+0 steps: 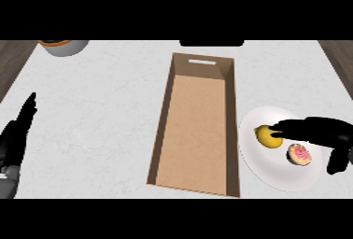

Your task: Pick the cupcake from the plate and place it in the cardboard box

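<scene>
A white plate (276,172) lies right of the cardboard box (196,126). On it sit a yellow round item (264,136) and a cupcake (300,155) with pink frosting. My right hand (314,130) comes in from the right over the plate, its fingertips touching the yellow item and its thumb hanging down beside the cupcake; it holds nothing. The box is long, open-topped and has nothing in it. My left hand (19,133) rests open at the left edge, fingers up.
A grey bowl (66,46) with something orange in it stands at the counter's far left corner. Dark wood strips border the white counter at both far sides.
</scene>
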Robot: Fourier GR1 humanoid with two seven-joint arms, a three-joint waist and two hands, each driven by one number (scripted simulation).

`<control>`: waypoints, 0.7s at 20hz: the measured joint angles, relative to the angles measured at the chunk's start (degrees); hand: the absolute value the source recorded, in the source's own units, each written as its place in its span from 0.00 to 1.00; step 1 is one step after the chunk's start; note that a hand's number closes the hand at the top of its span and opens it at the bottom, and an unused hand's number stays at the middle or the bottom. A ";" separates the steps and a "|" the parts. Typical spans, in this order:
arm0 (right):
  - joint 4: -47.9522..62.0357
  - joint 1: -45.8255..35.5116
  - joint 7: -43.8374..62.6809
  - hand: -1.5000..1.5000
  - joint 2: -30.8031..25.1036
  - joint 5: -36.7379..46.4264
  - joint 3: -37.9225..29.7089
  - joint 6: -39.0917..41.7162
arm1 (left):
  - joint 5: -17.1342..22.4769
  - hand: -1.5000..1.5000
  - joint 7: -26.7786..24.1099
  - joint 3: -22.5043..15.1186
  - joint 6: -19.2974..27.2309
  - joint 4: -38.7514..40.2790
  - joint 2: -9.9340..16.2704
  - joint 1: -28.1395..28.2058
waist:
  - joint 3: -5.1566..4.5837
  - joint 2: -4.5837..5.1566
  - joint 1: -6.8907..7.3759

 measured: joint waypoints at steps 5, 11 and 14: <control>-4.05 2.81 3.63 0.00 -0.37 2.23 -0.14 1.17 | -1.53 0.50 -0.59 0.75 -0.32 1.00 -1.43 -0.40 | -0.06 -0.04 -0.02; -3.60 4.11 5.47 1.00 2.73 4.84 -2.39 0.12 | -3.03 0.50 0.00 2.25 -1.30 0.89 -2.27 -0.96 | -0.31 -0.32 0.27; -3.12 4.03 5.26 1.00 5.18 5.17 -4.96 -3.19 | -3.66 0.50 -0.04 2.54 -1.55 -0.14 -2.83 -0.17 | -0.43 -0.44 0.34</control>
